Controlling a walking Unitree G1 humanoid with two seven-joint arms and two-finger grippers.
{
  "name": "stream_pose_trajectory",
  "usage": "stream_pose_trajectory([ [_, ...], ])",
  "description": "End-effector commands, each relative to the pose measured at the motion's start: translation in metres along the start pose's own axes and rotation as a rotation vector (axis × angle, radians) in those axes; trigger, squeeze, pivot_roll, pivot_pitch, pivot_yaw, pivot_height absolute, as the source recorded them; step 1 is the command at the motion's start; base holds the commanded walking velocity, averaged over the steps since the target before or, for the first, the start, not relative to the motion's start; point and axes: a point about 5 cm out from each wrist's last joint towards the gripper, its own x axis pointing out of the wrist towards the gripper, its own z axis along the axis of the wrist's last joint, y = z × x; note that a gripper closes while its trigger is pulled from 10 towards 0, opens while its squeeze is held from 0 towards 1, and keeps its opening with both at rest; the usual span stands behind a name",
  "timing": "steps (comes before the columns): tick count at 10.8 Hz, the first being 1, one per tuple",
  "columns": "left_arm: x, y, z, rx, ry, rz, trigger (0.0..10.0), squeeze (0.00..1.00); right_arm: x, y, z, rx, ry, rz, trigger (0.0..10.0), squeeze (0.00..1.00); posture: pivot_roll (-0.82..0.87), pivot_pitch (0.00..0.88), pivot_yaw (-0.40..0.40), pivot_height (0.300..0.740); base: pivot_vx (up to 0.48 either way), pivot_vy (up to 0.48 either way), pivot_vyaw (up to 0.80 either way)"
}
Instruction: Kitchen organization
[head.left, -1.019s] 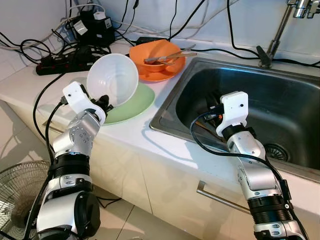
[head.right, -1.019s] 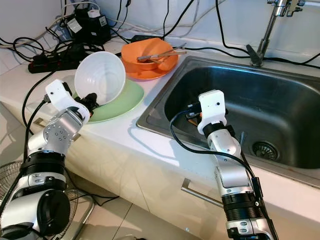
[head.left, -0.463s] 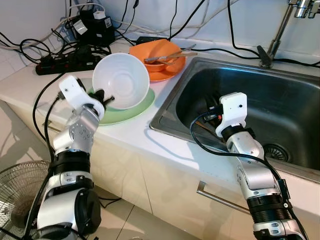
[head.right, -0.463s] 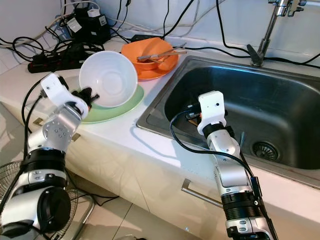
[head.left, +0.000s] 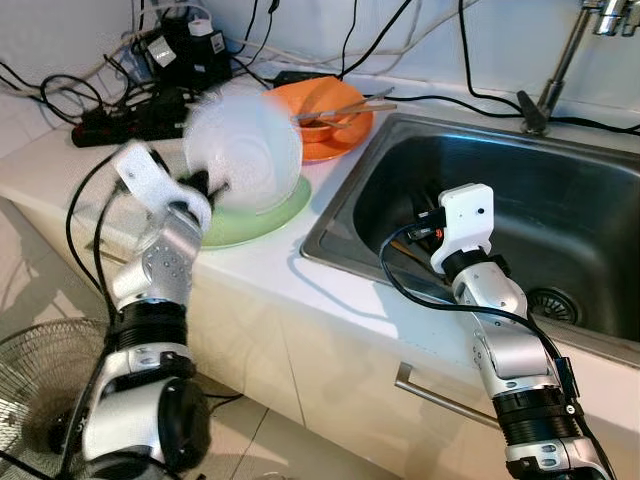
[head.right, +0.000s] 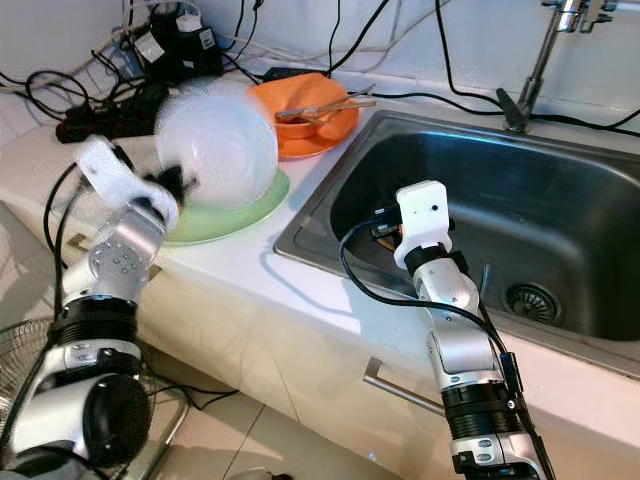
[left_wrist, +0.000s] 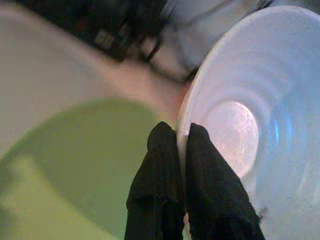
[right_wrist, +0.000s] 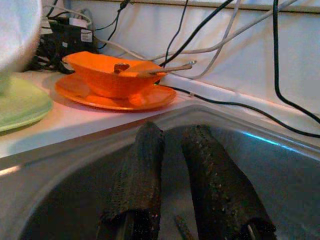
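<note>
— Where is the white bowl (head.left: 243, 150)?

— The left gripper (left_wrist: 181, 141) has it. Its two black fingers (left_wrist: 159, 150) are pinched tight on the bowl's rim, one finger inside and one outside, and the bowl is tipped on edge above the green plate (head.left: 262, 209), its hollow turned toward the camera. Bowl and arm are blurred in the head views.

— And that plate?

— It lies flat on the white counter (head.left: 280, 262), left of the sink (head.left: 560, 215). Behind it stands an orange bowl (head.right: 305, 112) on an orange plate (right_wrist: 112, 98), with utensils (head.right: 318, 108) resting across the bowl; what kind cannot be made out.

— What of the right gripper (right_wrist: 176, 150)?

— It hangs above the sink, near the left wall of the basin. Its fingers (right_wrist: 137, 170) stand slightly apart with nothing between them. A thin dark utensil (right_wrist: 181, 231) lies on the sink floor just below.

— Anything else on the counter?

— A black power strip (head.left: 130, 118) and a tangle of black cables (head.left: 60, 95) sit at the back left corner. The tap (head.left: 570, 45) rises behind the sink, and a fan (head.left: 40, 385) stands on the floor beside the cabinet.
</note>
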Motion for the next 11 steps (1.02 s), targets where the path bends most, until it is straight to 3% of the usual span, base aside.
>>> stream_pose_trajectory([
  [1, -0.002, -0.014, 0.026, -0.015, -0.135, -0.082, 0.0, 0.0, 0.004, 0.0, 0.005, -0.009, -0.02, -0.008, 10.0, 0.0, 0.02, 0.0, 0.098, 0.74, 0.0, 0.0, 0.0],
  [2, -0.007, -0.024, 0.032, -0.04, -0.185, -0.152, 4.0, 0.0, 0.004, -0.001, 0.005, -0.009, -0.019, -0.011, 10.0, 0.0, 0.03, 0.0, 0.095, 0.74, 0.0, 0.0, 0.0],
  [3, -0.011, -0.03, 0.034, -0.051, -0.212, -0.193, 10.0, 0.0, 0.005, -0.001, 0.005, -0.009, -0.019, -0.013, 10.0, 0.0, 0.03, 0.0, 0.096, 0.74, 0.0, 0.0, 0.0],
  [6, -0.023, -0.062, 0.008, -0.002, -0.173, -0.349, 10.0, 0.0, 0.007, -0.002, 0.008, -0.002, -0.029, -0.018, 10.0, 0.0, 0.03, 0.0, 0.091, 0.74, 0.0, 0.0, 0.0],
  [7, -0.027, -0.076, -0.006, -0.004, -0.135, -0.402, 10.0, 0.0, 0.008, -0.006, 0.01, 0.027, -0.038, -0.028, 10.0, 1.0, 0.03, 0.0, 0.093, 0.74, 0.0, 0.0, 0.0],
  [10, -0.038, -0.099, -0.038, 0.056, -0.067, -0.488, 10.0, 0.0, 0.01, -0.02, 0.018, 0.053, -0.061, -0.075, 10.0, 1.0, 0.02, 0.0, 0.099, 0.74, 0.0, 0.0, 0.0],
  [11, -0.04, -0.102, -0.04, 0.072, -0.065, -0.501, 10.0, 0.0, 0.01, -0.028, 0.022, 0.079, -0.067, -0.089, 10.0, 0.0, 0.02, 0.0, 0.103, 0.74, 0.0, 0.0, 0.0],
])
